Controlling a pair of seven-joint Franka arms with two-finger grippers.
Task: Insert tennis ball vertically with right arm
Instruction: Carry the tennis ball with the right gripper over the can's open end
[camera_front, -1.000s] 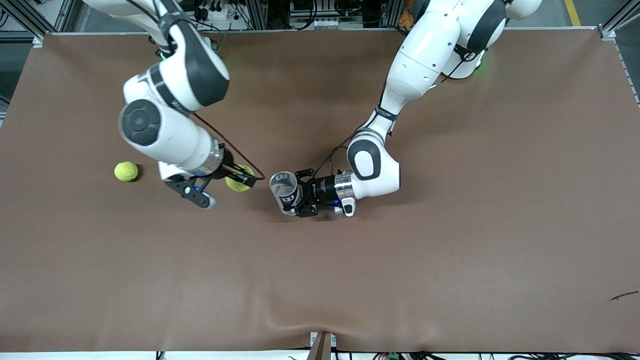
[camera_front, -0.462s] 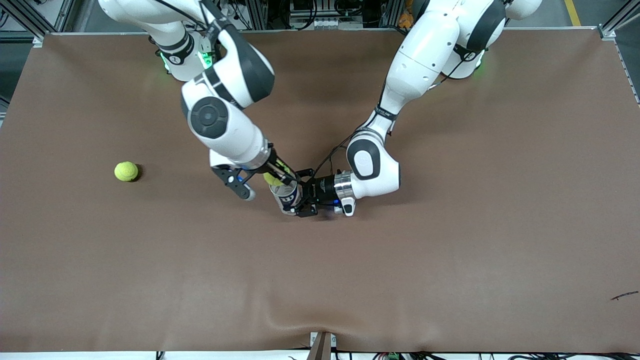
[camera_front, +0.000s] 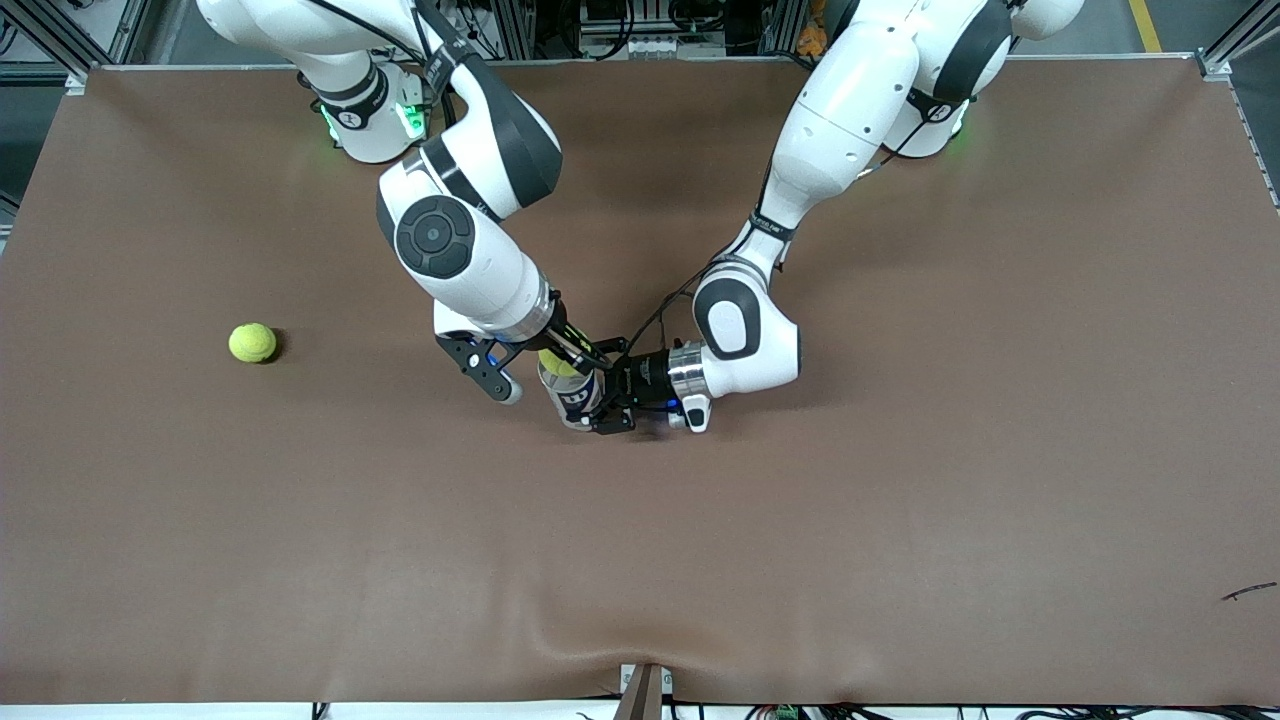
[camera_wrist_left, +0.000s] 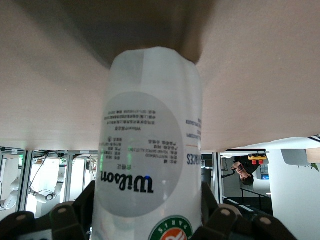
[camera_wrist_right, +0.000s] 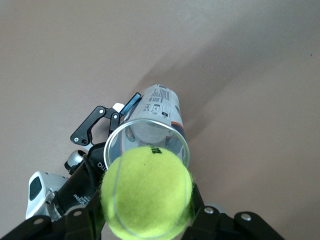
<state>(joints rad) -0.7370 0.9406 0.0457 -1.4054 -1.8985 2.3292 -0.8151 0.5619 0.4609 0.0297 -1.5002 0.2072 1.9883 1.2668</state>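
Two hands: right hand (camera_front: 572, 352) clenched around tennis ball (camera_wrist_right: 146, 191) over can (camera_front: 572, 388), left hand (camera_front: 608, 395) gripping can.

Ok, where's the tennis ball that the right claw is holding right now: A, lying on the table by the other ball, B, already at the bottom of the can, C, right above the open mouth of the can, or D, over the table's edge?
C: the right wrist view shows the tennis ball gripped in the right claw just above the can's open rim, which the left claw holds upright.
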